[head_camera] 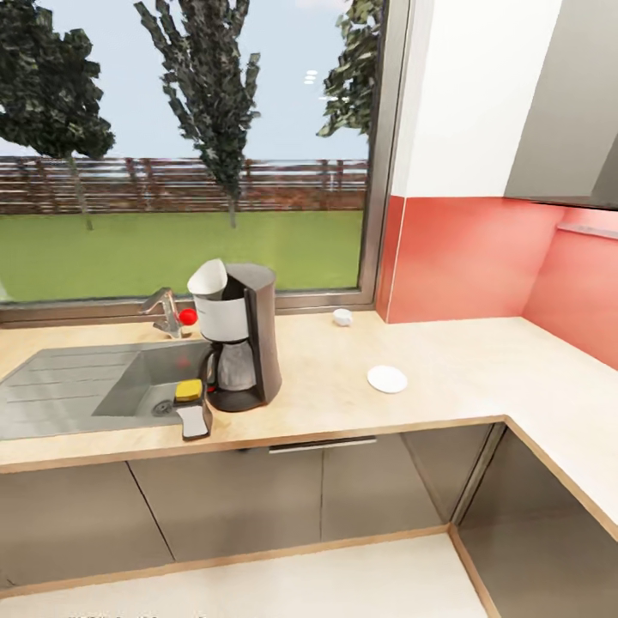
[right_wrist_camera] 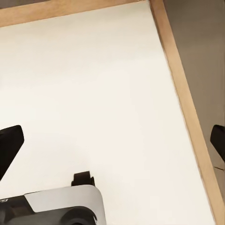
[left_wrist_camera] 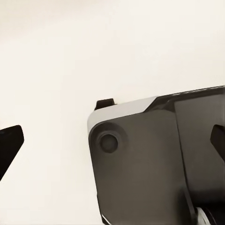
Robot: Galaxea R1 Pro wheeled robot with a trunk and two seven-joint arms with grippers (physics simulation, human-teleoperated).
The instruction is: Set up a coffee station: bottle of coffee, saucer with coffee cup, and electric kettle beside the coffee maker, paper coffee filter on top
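We judge the cup, beyond the saucer, light and fragile; both grippers are spread, empty.

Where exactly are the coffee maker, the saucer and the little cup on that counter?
coffee maker (head_camera: 257,335): head view, on its dark grey side panel.
saucer (head_camera: 387,378): head view, middle of the flat white plate.
coffee cup (head_camera: 342,317): head view, on the white bowl, by the window.
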